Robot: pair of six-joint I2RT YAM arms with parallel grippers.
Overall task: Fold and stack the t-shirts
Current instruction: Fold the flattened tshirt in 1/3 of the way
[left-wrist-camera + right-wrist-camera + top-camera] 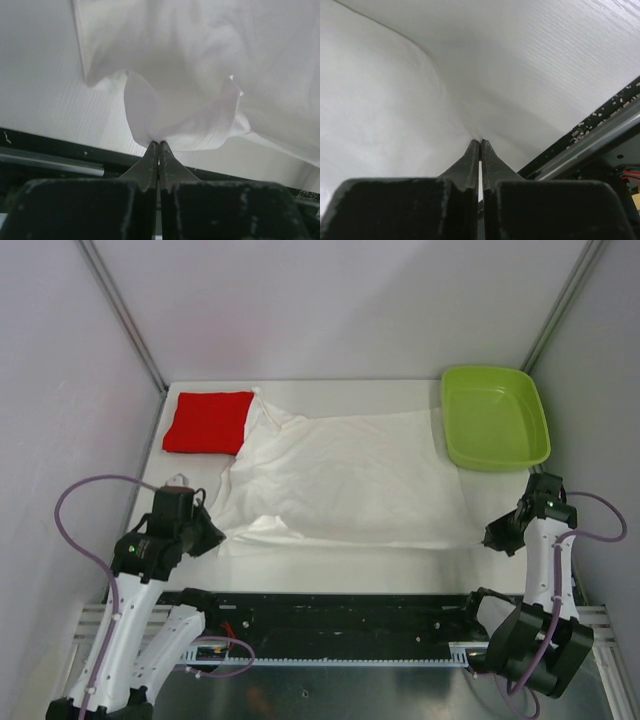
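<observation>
Wht tabletop (345,390), tee (350,475) spread; pale walls (340,300), metal posts (122,310); blk rail (340,615) nr edge.

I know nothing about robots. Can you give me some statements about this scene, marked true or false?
1. The red t-shirt lies folded at the far left of the table. True.
2. The white t-shirt is in the green tray. False: it lies spread on the table.
3. The left gripper holds the red t-shirt. False: it pinches the white one.
4. The right gripper is shut on the white t-shirt. True.
</observation>
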